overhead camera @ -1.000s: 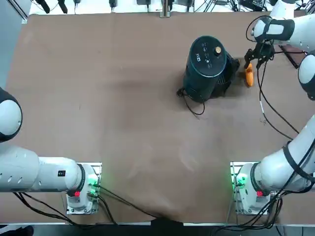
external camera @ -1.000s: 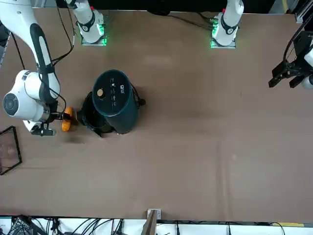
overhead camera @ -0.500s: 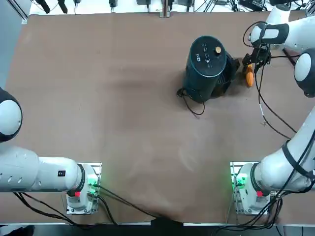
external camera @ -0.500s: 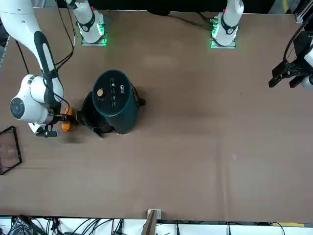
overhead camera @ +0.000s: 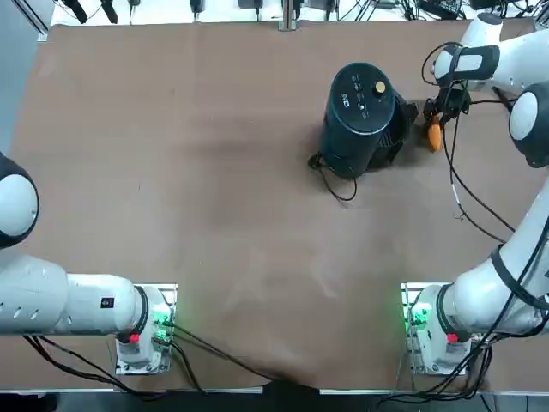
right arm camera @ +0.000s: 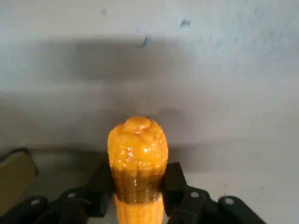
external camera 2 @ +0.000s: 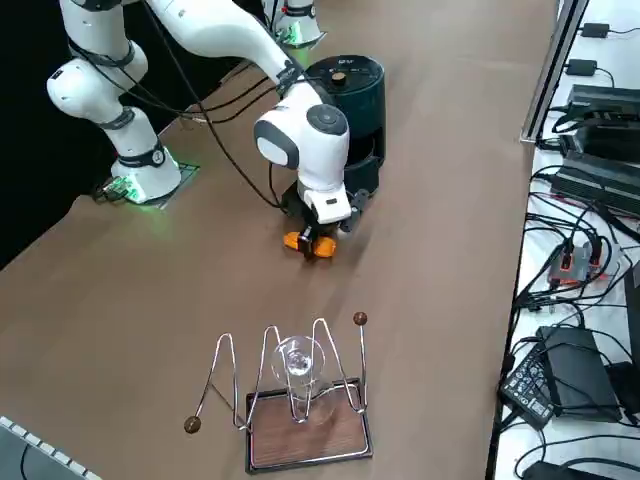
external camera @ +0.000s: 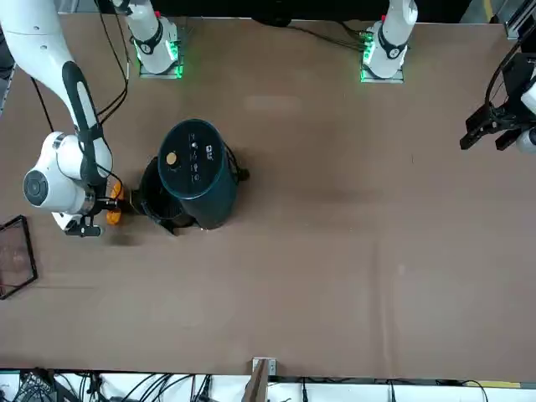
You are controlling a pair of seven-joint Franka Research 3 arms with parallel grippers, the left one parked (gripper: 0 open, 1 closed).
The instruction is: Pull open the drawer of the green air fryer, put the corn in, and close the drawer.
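The green air fryer point(overhead camera: 358, 116) stands upright at the far right of the table, its gold knob on top. Its dark drawer point(overhead camera: 401, 129) sticks out of the side facing my right gripper point(overhead camera: 436, 123). The small orange corn point(overhead camera: 434, 136) lies just beyond the drawer, low by the table. The wrist view shows the corn point(right arm camera: 138, 149) upright between my black fingers point(right arm camera: 174, 181), which press on both its sides. My right gripper point(external camera 2: 318, 238) hangs straight over the corn point(external camera 2: 308, 243) next to the fryer point(external camera 2: 350, 100).
A wire rack on a wooden base holding a glass point(external camera 2: 300, 395) stands near the table's right edge, close behind the arm. The fryer's black cord point(overhead camera: 336, 182) trails on the table. The arm's own cable point(overhead camera: 467, 202) loops over the right side.
My right gripper settled down over the corn and its fingers went from wide open to closed on the cob. The fryer and drawer did not move.
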